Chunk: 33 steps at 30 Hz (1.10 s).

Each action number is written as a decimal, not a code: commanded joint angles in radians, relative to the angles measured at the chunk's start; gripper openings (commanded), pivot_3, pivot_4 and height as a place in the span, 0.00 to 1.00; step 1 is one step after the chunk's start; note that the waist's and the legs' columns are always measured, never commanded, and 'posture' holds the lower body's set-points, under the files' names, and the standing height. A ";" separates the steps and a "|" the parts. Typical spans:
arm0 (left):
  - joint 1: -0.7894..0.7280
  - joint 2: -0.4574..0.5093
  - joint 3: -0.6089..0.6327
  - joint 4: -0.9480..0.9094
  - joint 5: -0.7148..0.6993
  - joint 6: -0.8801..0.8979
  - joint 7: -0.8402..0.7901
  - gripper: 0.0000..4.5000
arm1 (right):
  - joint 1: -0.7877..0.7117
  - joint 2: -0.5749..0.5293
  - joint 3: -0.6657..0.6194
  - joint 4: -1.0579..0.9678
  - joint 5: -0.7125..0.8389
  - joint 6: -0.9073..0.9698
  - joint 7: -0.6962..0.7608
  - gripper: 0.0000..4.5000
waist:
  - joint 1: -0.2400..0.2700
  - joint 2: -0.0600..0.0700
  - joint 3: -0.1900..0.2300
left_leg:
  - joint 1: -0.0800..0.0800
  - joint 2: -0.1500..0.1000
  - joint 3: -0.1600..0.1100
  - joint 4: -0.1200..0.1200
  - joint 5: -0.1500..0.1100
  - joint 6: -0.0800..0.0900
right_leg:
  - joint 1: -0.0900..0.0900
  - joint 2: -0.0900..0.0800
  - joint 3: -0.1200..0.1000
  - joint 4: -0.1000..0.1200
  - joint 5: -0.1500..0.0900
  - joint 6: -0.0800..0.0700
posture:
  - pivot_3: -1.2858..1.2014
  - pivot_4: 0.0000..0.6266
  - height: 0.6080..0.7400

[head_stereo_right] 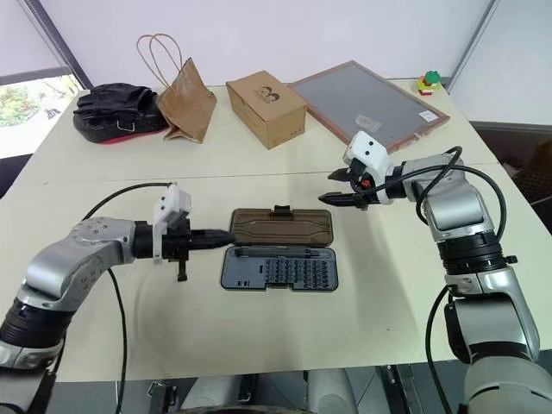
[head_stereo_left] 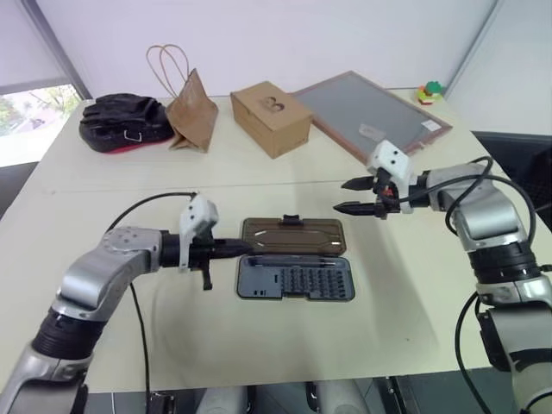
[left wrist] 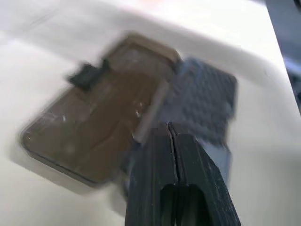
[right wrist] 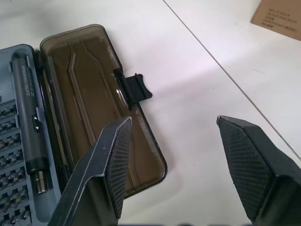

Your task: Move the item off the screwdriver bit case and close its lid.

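The screwdriver bit case (head_stereo_left: 295,271) is lying open mid-table, lid (head_stereo_left: 292,235) flat on the far side. The lid looks light, stiff, slick plastic (hinged), probably best nudged up by its far latch edge. Left gripper (head_stereo_left: 241,248) is pressed together at the lid's corner; right gripper (head_stereo_left: 352,196) is spread, empty.

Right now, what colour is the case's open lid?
Smoky translucent brown lid, clearest in the right wrist view.

A pale cream table (head_stereo_left: 259,164) fills the room's middle, a seam crossing its top. Behind it stands a plain white wall (head_stereo_left: 285,34). At far left a window (head_stereo_left: 30,108) admits daylight, perhaps onto greenery
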 commanded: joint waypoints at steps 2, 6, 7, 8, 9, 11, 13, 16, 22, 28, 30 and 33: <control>0.036 0.008 -0.037 -0.033 0.042 -0.049 -0.031 0.01 | -0.022 0.009 0.035 0.036 -0.036 -0.067 -0.017 0.67 | 0.002 0.000 0.000 | 0.000 0.000 0.000 0.000 0.000 0.000 | 0.000 0.000 0.000 0.000 0.000 0.000 | 0.52 0.24 1.00; 0.038 0.002 -0.063 -0.035 0.076 -0.062 -0.030 0.01 | -0.037 0.032 0.060 0.079 -0.053 -0.099 -0.024 0.67 | 0.002 0.000 0.000 | 0.000 0.000 0.000 0.000 0.000 0.000 | 0.000 0.000 0.000 0.000 0.000 0.000 | 0.52 0.24 1.00; 0.037 0.001 -0.083 -0.025 0.106 -0.080 -0.028 0.01 | -0.042 0.040 0.066 0.094 -0.057 -0.107 -0.025 0.67 | 0.002 0.000 0.000 | 0.000 0.000 0.000 0.000 0.000 0.000 | 0.000 0.000 0.000 0.000 0.000 0.000 | 0.52 0.24 1.00; 0.037 -0.004 -0.103 -0.011 0.136 -0.100 -0.024 0.01 | -0.046 0.048 0.073 0.109 -0.062 -0.117 -0.026 0.67 | 0.002 0.000 0.000 | 0.000 0.000 0.000 0.000 0.000 0.000 | 0.000 0.000 0.000 0.000 0.000 0.000 | 0.52 0.24 1.00; 0.036 -0.010 -0.119 0.001 0.158 -0.111 -0.021 0.01 | -0.050 0.054 0.082 0.123 -0.069 -0.128 -0.026 0.67 | 0.002 0.000 0.000 | 0.000 0.000 0.000 0.000 0.000 0.000 | 0.000 0.000 0.000 0.000 0.000 0.000 | 0.52 0.24 1.00; 0.036 -0.012 -0.152 0.023 0.204 -0.135 -0.020 0.01 | -0.057 0.067 0.101 0.155 -0.086 -0.157 -0.024 0.67 | 0.003 0.000 0.000 | 0.000 0.000 0.000 0.000 0.000 0.000 | 0.000 0.000 0.000 0.000 0.000 0.000 | 0.52 0.24 1.00; 0.040 -0.009 -0.171 0.039 0.236 -0.154 -0.024 0.01 | -0.071 0.084 0.123 0.210 -0.117 -0.197 -0.032 0.67 | 0.003 0.000 0.000 | 0.000 0.000 0.000 0.000 0.000 0.000 | 0.000 0.000 0.000 0.000 0.000 0.000 | 0.52 0.24 1.00; 0.048 -0.014 -0.176 0.045 0.246 -0.161 -0.024 0.01 | -0.104 0.096 0.173 0.323 -0.186 -0.290 -0.040 0.67 | 0.002 0.000 0.000 | 0.001 0.000 0.000 0.000 0.000 0.000 | 0.001 0.000 0.000 0.000 0.000 0.000 | 0.52 0.24 1.00; 0.060 -0.022 -0.170 0.040 0.251 -0.160 -0.014 0.01 | -0.151 0.127 0.231 0.478 -0.260 -0.407 -0.010 0.67 | 0.000 0.000 -0.001 | 0.002 0.000 0.000 0.000 0.000 0.000 | 0.002 0.000 0.000 0.000 0.000 0.000 | 0.52 0.24 1.00; 0.074 -0.026 -0.160 0.026 0.246 -0.150 0.004 0.00 | -0.180 0.170 0.234 0.583 -0.255 -0.433 0.090 0.27 | -0.002 0.000 -0.002 | 0.005 0.000 -0.001 0.000 0.000 0.000 | 0.006 0.001 -0.001 0.000 0.000 0.000 | 0.52 0.24 1.00; 0.080 -0.028 -0.156 0.023 0.243 -0.147 0.008 0.00 | -0.182 0.178 0.229 0.604 -0.249 -0.433 0.119 0.03 | -0.002 0.000 -0.002 | 0.006 0.000 -0.001 0.000 0.000 0.000 | 0.006 0.001 -0.001 0.000 0.000 0.000 | 0.52 0.24 1.00; 0.086 -0.034 -0.147 0.021 0.234 -0.139 0.016 0.00 | -0.190 0.190 0.226 0.653 -0.260 -0.453 0.140 0.01 | -0.002 -0.001 -0.004 | 0.007 0.001 -0.001 0.000 0.000 0.000 | 0.007 0.002 -0.001 0.000 0.000 0.000 | 0.52 0.24 1.00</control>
